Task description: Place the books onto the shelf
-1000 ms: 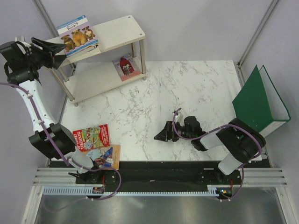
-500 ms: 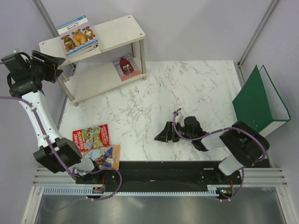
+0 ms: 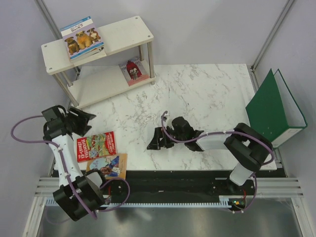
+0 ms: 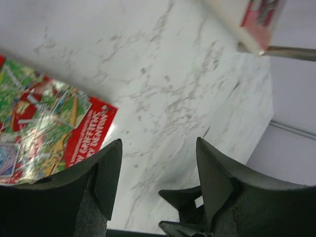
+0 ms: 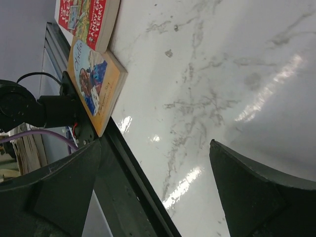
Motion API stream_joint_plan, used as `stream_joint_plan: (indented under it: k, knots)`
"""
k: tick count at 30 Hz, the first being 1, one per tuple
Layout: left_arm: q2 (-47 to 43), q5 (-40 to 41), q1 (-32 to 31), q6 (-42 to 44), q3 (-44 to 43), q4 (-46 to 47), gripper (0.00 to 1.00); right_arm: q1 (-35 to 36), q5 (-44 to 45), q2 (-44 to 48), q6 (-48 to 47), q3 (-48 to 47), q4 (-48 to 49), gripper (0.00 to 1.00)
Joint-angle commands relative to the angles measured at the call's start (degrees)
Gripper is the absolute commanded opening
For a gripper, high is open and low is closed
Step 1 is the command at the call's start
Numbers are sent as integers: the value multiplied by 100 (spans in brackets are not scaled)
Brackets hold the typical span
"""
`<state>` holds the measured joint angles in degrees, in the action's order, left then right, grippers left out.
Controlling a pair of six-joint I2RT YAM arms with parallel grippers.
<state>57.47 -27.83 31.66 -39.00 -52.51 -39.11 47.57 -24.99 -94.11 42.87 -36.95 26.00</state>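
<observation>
Top external view, near-left corner: an orange-brown book [image 3: 109,166] lies flat at the worktop's [image 3: 207,94] near edge. A red book [image 3: 97,145] lies flat just beyond it, touching it.
Left jaws: at the worktop's left edge, just beyond the red book, parted partway with nothing between them.
Right jaws: low over the middle of the worktop, pointing towards the left edge, spread wide and empty.
Right edge: a green binder [image 3: 271,108] stands upright.
Far-left corner: the shelf [image 3: 126,37] stands here. The dogs book [image 3: 82,37] lies flat on its top board at the left end. Another book [image 3: 133,70] lies on the lower board near the right legs.
</observation>
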Motion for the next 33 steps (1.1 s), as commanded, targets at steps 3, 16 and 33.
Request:
stream_joint_plan:
  k: [3,16,33]
  knots:
    - [393,656,-72,1148,707,-280,68,323,-321,-1161,186,-1305,-78,98]
    - [1977,2563,-1099,1764,-189,-800,67,551,-638,-2911,933,-3546,274,91]
    - [3383,3689,-1584,1931,-409,-1125,66,1228,-560,-4344,1355,-5208,2,63]
